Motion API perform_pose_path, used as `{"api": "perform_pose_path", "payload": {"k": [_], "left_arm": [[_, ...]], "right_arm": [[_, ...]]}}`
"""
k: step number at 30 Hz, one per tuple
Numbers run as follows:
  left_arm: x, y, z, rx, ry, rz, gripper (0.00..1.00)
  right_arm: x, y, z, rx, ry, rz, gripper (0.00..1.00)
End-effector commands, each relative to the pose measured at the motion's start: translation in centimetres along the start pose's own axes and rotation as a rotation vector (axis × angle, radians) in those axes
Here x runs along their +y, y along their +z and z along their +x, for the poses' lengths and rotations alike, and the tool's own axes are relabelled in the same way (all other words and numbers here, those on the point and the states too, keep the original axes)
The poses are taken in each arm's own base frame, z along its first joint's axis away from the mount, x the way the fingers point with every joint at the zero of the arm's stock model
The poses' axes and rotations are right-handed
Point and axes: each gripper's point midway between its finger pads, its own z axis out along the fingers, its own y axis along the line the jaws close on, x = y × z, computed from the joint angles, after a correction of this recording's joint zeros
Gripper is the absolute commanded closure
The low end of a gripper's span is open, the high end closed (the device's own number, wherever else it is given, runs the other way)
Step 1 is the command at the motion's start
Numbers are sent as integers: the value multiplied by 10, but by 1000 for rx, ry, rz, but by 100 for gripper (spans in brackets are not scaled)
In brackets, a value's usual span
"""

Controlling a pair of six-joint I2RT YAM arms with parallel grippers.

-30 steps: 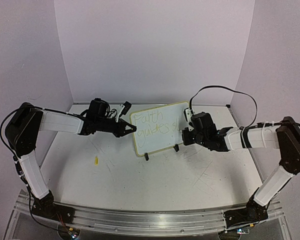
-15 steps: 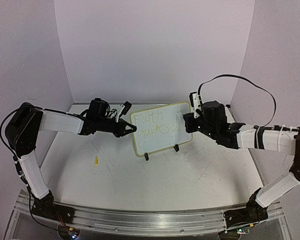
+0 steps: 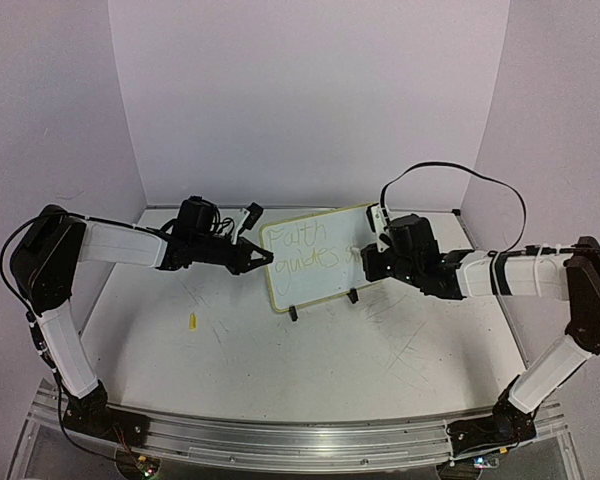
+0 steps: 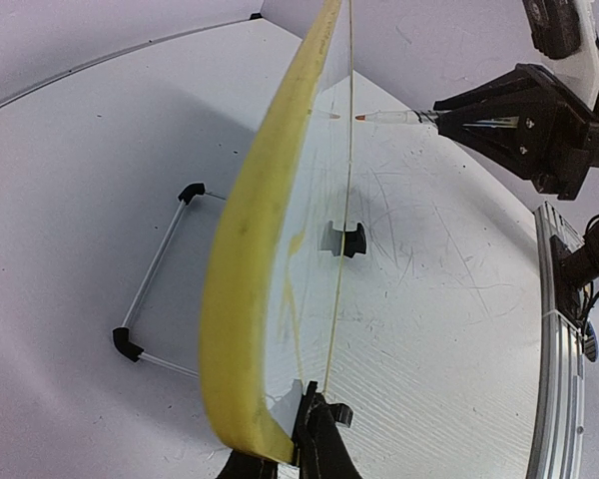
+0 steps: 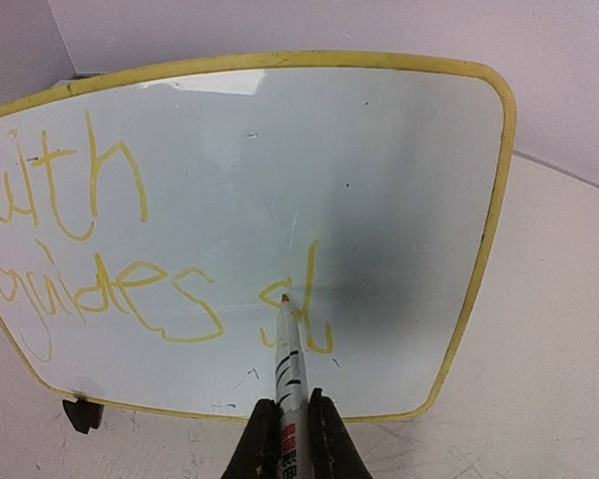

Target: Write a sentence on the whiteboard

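**Fingers closed tight on both sides**

Fingers of my left gripper (image 3: 257,257) are pressed together on the left edge of the whiteboard (image 3: 315,262). In my left wrist view the yellow rim (image 4: 252,269) runs down into the pinch.

My right gripper (image 3: 364,256) is closed as well, and it clamps a marker (image 5: 291,369) that points forward from between the two fingers (image 5: 252,447). The orange tip of the marker is just short of the white face of the board, in front of a small yellow "s" low on the right half, just beside a taller stroke.

The whiteboard stands upright on the table (image 3: 280,370), at the middle toward the back wall, between my two arms. It rests on two black clip feet (image 3: 293,313), and a wire stand (image 4: 158,289) lies on the table behind it. On its face I read "Faith" and below it "guides", both in yellow.

A small yellow piece (image 3: 192,321) lies on the table near my left arm, well apart from the board. I cannot tell what it is. The tabletop has faint pen scratches.
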Motion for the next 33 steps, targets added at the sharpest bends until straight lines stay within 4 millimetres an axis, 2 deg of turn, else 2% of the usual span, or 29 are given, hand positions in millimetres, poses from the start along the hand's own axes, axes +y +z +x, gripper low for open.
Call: {"api": "perform_pose_path", "payload": {"k": [1, 13, 18, 23, 26, 28, 32, 33], "left_arm": [[55, -8, 21, 76, 48, -256, 100], [54, -10, 16, 65, 53, -257, 100], [53, -9, 19, 70, 47, -249, 100], [54, -9, 20, 74, 47, -254, 100], [54, -9, 20, 74, 47, -254, 100], [54, -9, 20, 74, 48, -255, 100], [54, -9, 19, 72, 50, -254, 100], [54, -9, 18, 72, 51, -255, 100]], "right_arm": [[-4, 3, -22, -51, 13, 35, 100], [-9, 9, -21, -48, 18, 69, 100], [-21, 8, -21, -53, 27, 142, 100], [-29, -16, -31, -93, 47, 154, 100], [-4, -35, -42, -126, 19, -19, 100], [-2, -41, -38, -123, 11, -48, 100], [-22, -24, -20, -61, 39, -11, 100], [-22, -20, -18, -50, 45, -25, 100]]}}
